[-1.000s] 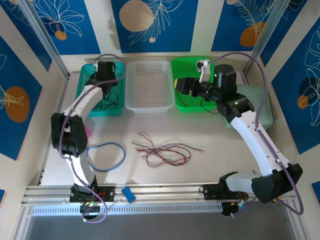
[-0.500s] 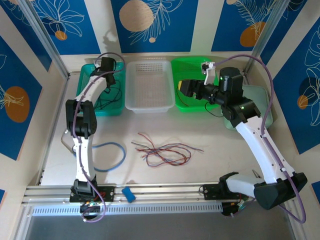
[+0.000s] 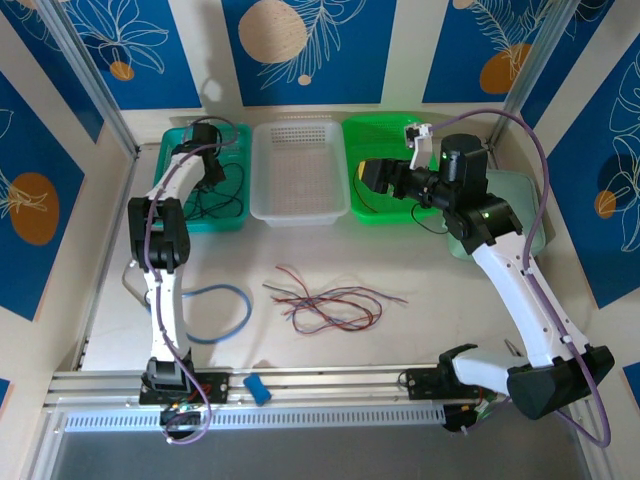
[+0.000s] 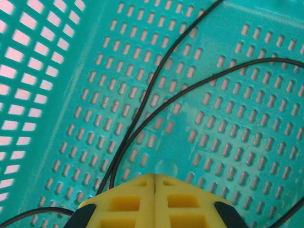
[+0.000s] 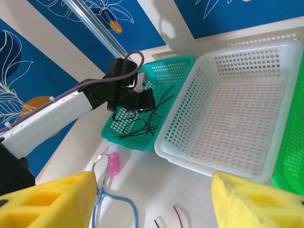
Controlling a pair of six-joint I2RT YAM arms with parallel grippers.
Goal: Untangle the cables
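The cables [image 3: 325, 305] lie left to right on the table [image 3: 450, 300], and we think our open, empty right gripper [image 3: 362, 173], far right of them, is closer than our shut left gripper [image 4: 155, 176], far left.

No writing, label, brand name or number can be read anywhere in these views. The blue wall panels [image 3: 300, 50] at the far side carry only drawn white leaves and tan and orange circles, no letters.
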